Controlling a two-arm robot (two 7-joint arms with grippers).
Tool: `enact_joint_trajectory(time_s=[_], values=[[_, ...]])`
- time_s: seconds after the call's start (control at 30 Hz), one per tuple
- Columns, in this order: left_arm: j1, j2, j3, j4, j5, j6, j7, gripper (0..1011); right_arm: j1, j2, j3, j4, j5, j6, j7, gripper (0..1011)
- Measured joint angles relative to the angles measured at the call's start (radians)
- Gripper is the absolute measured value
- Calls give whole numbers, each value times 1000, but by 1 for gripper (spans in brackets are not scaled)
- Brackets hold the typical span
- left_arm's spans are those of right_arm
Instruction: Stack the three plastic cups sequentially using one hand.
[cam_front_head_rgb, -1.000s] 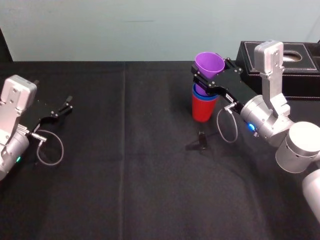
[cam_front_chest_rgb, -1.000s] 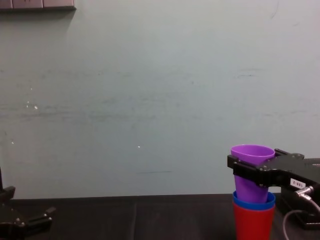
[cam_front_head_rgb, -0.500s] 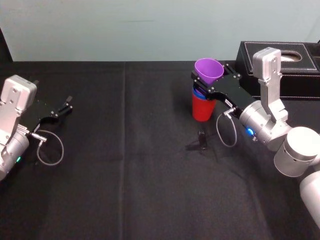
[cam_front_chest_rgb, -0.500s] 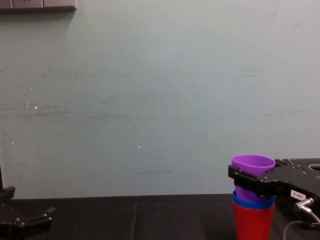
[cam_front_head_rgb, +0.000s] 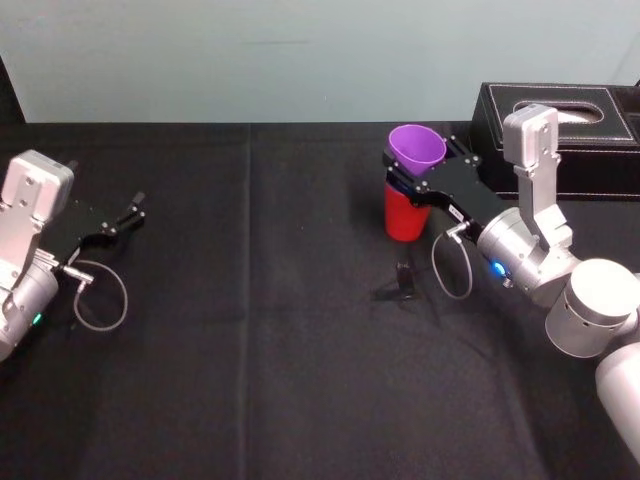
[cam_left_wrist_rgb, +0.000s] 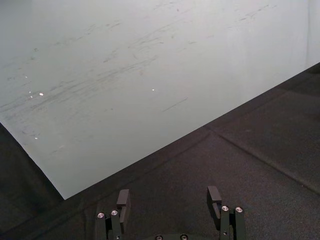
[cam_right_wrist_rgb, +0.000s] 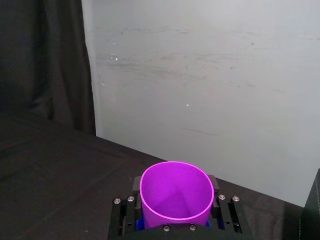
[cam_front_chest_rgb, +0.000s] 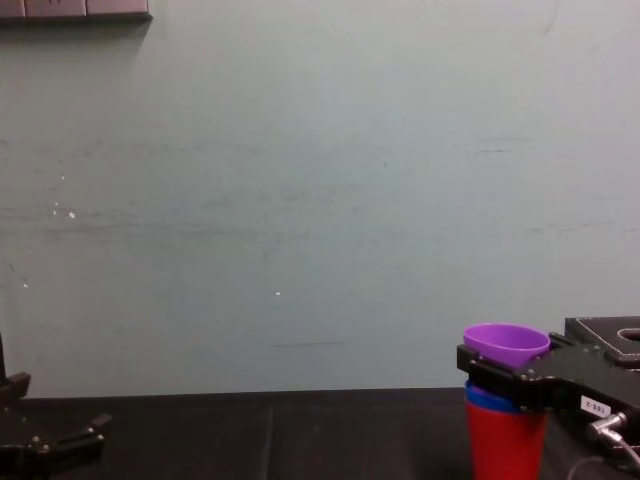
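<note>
Head view: the purple cup (cam_front_head_rgb: 417, 146) is gripped by the right gripper (cam_front_head_rgb: 422, 168), fingers clamped on its wall, directly over the red cup (cam_front_head_rgb: 404, 218) on the table (cam_front_head_rgb: 250, 330). The left gripper (cam_front_head_rgb: 128, 212) is parked far to the left.

Left wrist view: its fingers are seen spread apart, holding nothing.

Right wrist view: the purple mouth is framed between the fingers, blue showing beneath.

Chest view: the blue cup (cam_front_chest_rgb: 492, 398) is nested in the red one, and purple is sunk partly into it, rim a touch tilted. The stack's axis is judged vertical, so a straight-down seating and release is called for.
</note>
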Motion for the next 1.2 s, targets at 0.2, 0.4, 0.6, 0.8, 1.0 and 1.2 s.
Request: enact_joint_trajectory(time_s=[0.2, 0.4, 0.6, 0.8, 1.0, 1.2], values=[[0, 0, 0, 0, 0, 0, 0, 1005, -1, 0, -3, 9, 2, 0, 9, 739], [0, 0, 0, 0, 0, 0, 0, 1005, -4, 1, -5, 11, 7, 0, 16, 739], [0, 0, 0, 0, 0, 0, 0, 1004, -10, 5, -7, 0, 8, -1, 18, 739], [0, 0, 0, 0, 0, 0, 0, 1005, -15, 6, -7, -4, 6, -9, 15, 739], [0, 0, 0, 0, 0, 0, 0, 1005, -15, 6, -7, -4, 6, -9, 14, 739], [0, 0, 0, 0, 0, 0, 0, 1005, -14, 6, -7, -4, 6, -8, 14, 808]])
